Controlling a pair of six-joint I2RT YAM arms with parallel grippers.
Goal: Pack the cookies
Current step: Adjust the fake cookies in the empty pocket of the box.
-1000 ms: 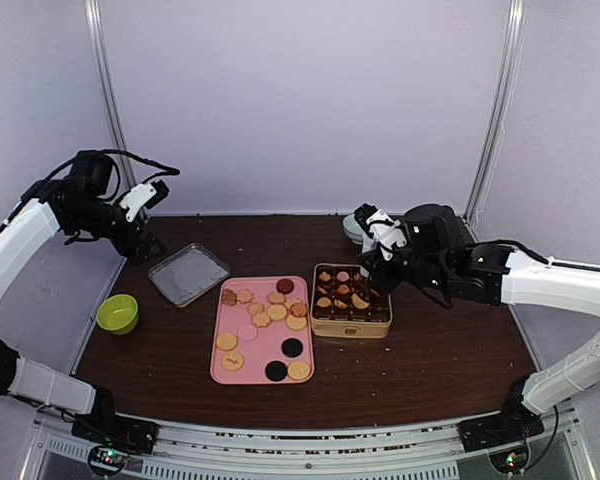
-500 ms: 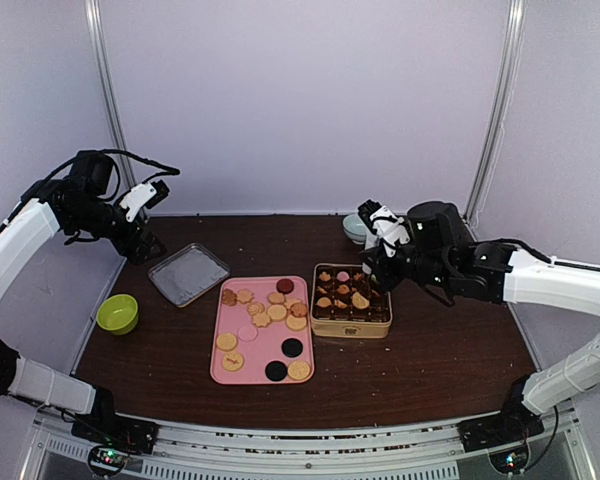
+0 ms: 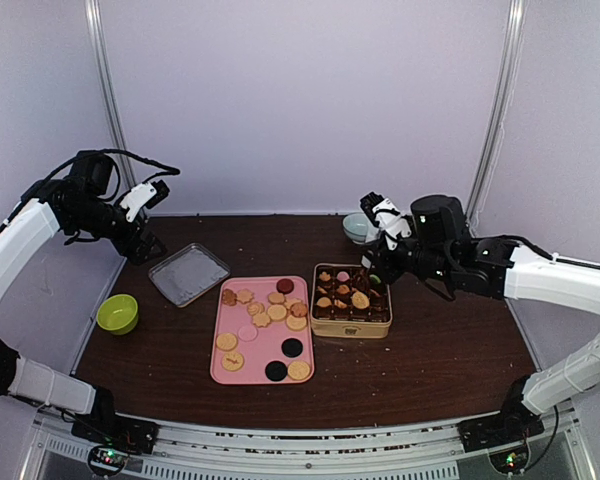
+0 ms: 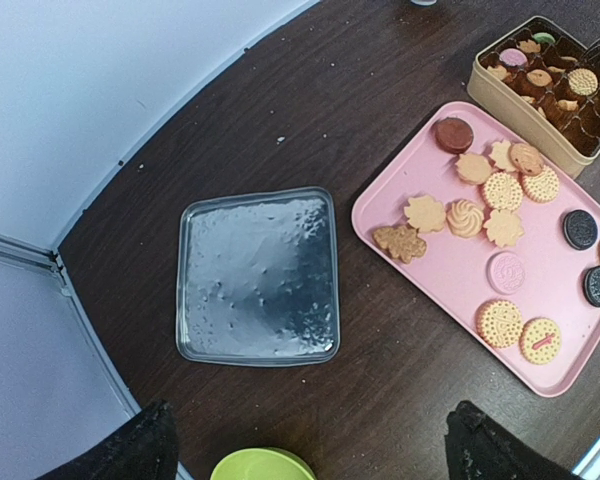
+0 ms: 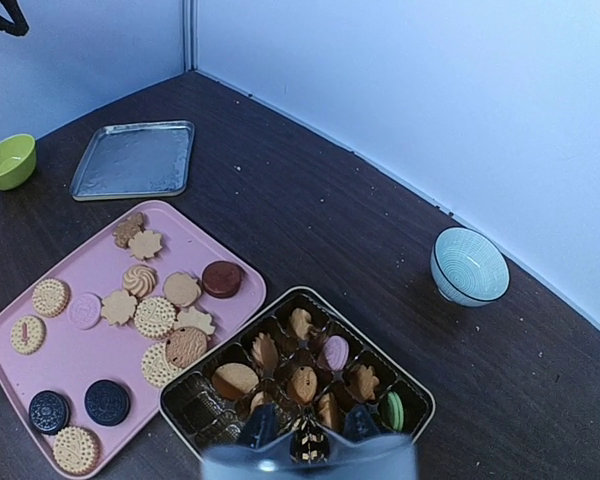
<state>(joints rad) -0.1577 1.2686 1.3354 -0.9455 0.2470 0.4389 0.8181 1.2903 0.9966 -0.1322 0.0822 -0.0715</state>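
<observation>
Several cookies (image 3: 277,312) lie on the pink tray (image 3: 255,350): tan rounds, leaf shapes, two black ones and a dark red one (image 5: 223,279). The gold tin (image 3: 350,328) beside it holds more cookies (image 5: 303,382) in dark fluted cups, among them a pink one and a green one (image 5: 392,410). My right gripper (image 3: 377,266) hovers over the tin's far right corner. Its fingertips (image 5: 260,425) stand a narrow gap apart, and a dark and tan cookie shows between them. My left gripper (image 4: 315,450) hangs wide open and empty at the far left, above the table between a silver tray and a green bowl.
A square silver tray (image 3: 188,272) lies left of the pink tray. A lime green bowl (image 3: 117,313) sits near the table's left edge. A pale blue bowl (image 3: 355,228) stands behind the tin, close to my right arm. Crumbs dot the dark table.
My right gripper has barely moved and is still over the tin's far corner. The left arm has not moved.
</observation>
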